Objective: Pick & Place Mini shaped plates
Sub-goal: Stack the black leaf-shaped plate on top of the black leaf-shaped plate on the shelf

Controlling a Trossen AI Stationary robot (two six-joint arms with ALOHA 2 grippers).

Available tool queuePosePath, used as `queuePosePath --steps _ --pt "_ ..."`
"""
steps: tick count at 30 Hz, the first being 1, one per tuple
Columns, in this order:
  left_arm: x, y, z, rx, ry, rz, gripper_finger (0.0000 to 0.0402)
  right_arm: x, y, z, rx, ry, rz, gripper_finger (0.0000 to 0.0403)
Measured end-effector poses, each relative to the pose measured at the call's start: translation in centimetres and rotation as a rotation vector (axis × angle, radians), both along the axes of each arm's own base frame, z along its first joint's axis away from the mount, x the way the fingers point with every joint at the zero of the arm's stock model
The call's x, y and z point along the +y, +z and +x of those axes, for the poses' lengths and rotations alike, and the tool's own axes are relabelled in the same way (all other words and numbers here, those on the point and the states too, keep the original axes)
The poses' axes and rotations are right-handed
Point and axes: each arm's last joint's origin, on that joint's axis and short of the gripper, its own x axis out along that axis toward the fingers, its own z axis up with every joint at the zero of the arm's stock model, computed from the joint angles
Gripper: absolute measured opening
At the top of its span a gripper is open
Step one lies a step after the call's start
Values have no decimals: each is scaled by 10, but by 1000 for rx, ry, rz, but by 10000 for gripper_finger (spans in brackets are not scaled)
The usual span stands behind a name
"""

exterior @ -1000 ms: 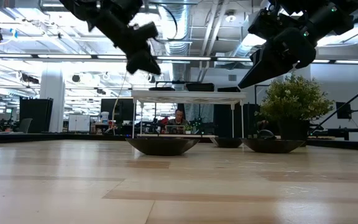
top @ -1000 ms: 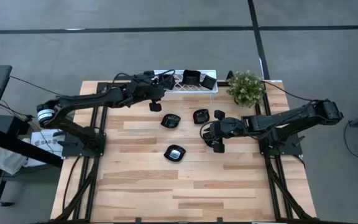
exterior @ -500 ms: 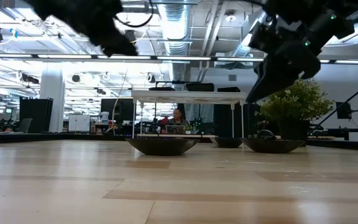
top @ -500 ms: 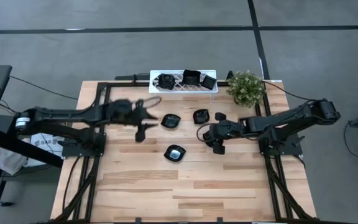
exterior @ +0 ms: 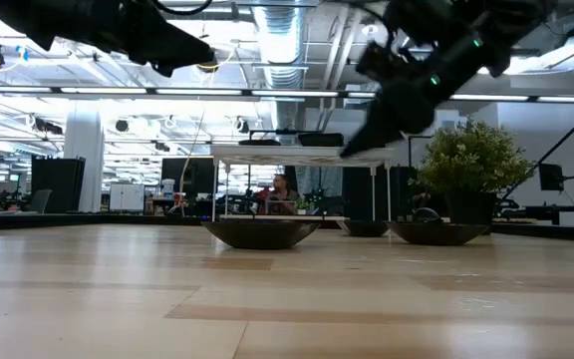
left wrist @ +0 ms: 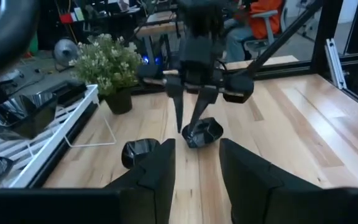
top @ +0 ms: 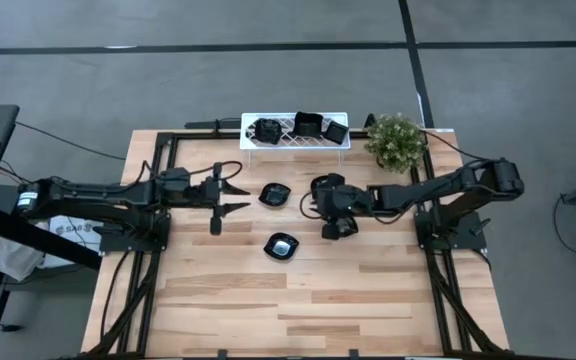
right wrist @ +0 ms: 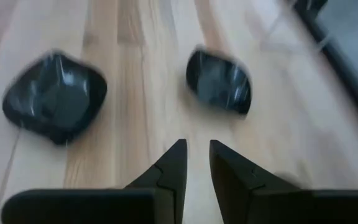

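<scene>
On the wooden desk (top: 268,290) four glossy black mini shaped plates (top: 275,195) lie mid-table; my left tool (top: 230,196), open and empty, has returned from the white lattice rack (top: 288,143). My right tool (top: 326,208), narrow and empty, moved toward them.

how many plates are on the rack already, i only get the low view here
observer: three plates sit on the white rack, seen from above.
operator: is either hand holding one
observer: no. the left hand is open and empty, and the right hand has nothing between its fingers.
operator: what's under the right hand
observer: the left wrist view shows it slanting down well above the loose plates, apparently not touching them.
</scene>
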Motion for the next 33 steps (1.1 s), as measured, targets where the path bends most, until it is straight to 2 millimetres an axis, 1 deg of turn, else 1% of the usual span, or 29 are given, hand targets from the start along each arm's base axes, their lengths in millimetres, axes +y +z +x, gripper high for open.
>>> queuePosePath --steps 5,8,11,14,17,20,23,27,33 --pt "0 -3 3 8 8 -24 127 1 33 12 -45 105 -157 64" --pt "0 -5 4 14 22 -63 127 1 48 11 -36 161 -250 64" --pt "0 -5 5 4 36 -104 127 0 55 6 -18 160 -245 64" --pt "0 -5 5 2 38 -110 127 0 53 2 12 153 -218 64" --pt "0 -4 5 0 38 -110 127 0 49 6 17 163 -205 64" --pt "0 -4 5 -2 36 -105 127 -1 36 11 73 194 -187 64" --pt "1 -4 5 -4 39 -99 127 -5 23 15 148 229 -235 64" --pt "1 -3 6 -13 68 -87 127 -15 9 21 232 264 -334 64" --pt "2 -3 6 -20 90 -79 127 -28 3 21 291 207 -374 64"
